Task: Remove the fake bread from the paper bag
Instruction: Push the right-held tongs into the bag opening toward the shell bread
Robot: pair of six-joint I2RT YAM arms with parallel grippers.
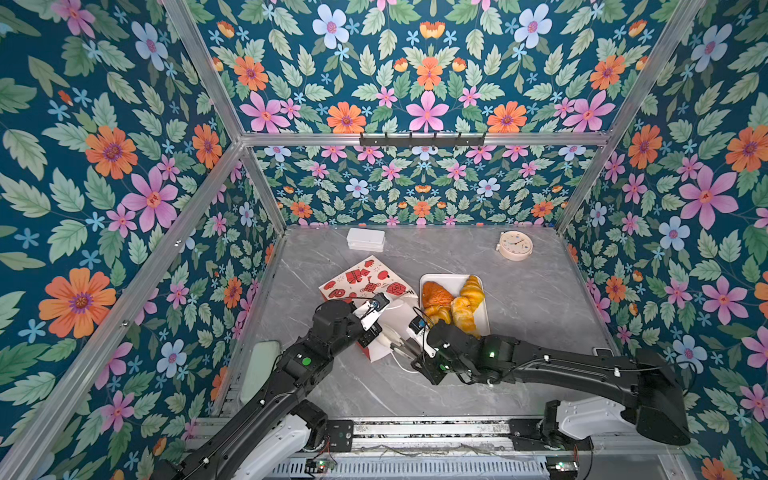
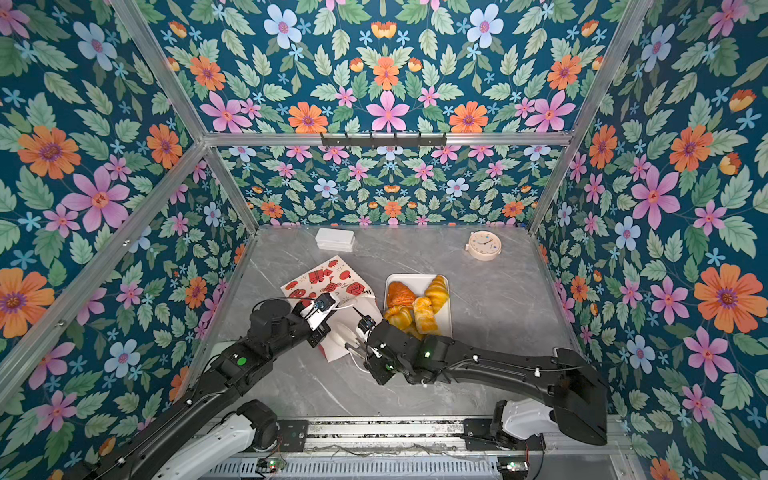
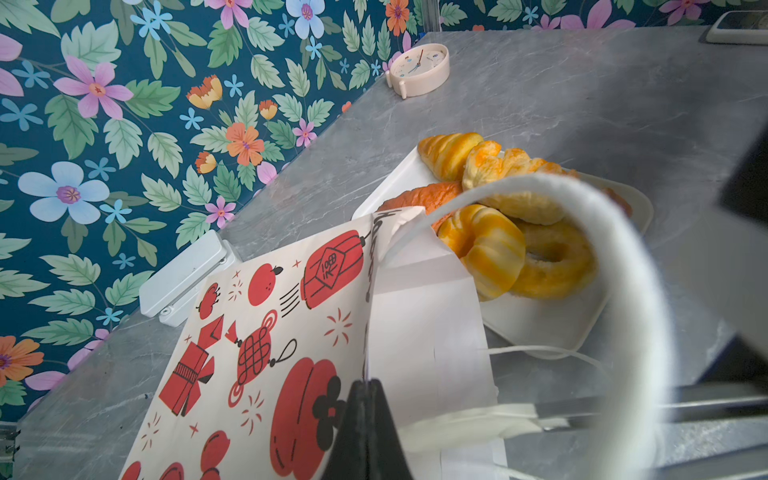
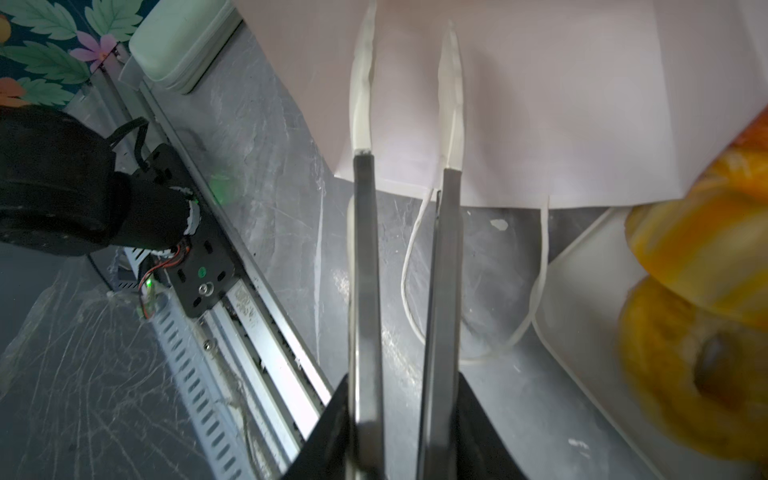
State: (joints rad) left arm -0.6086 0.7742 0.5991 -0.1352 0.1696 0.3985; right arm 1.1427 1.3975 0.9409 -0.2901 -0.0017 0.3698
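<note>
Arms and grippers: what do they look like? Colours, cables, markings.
Both arms are black with white base shells: left arm, right arm. Thin black cables run along them, with small white clips. Each carries a green dot. The left gripper has black tapered fingers; the right gripper has long slim grey fingers with whitish tips.

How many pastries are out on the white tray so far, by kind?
Yellow croissants: 2
Twisted yellow pastry: 1
Ring doughnut: 1
Brown pastry: 1
Total: 5 in view on the tray; the right arm may cover more.
</note>
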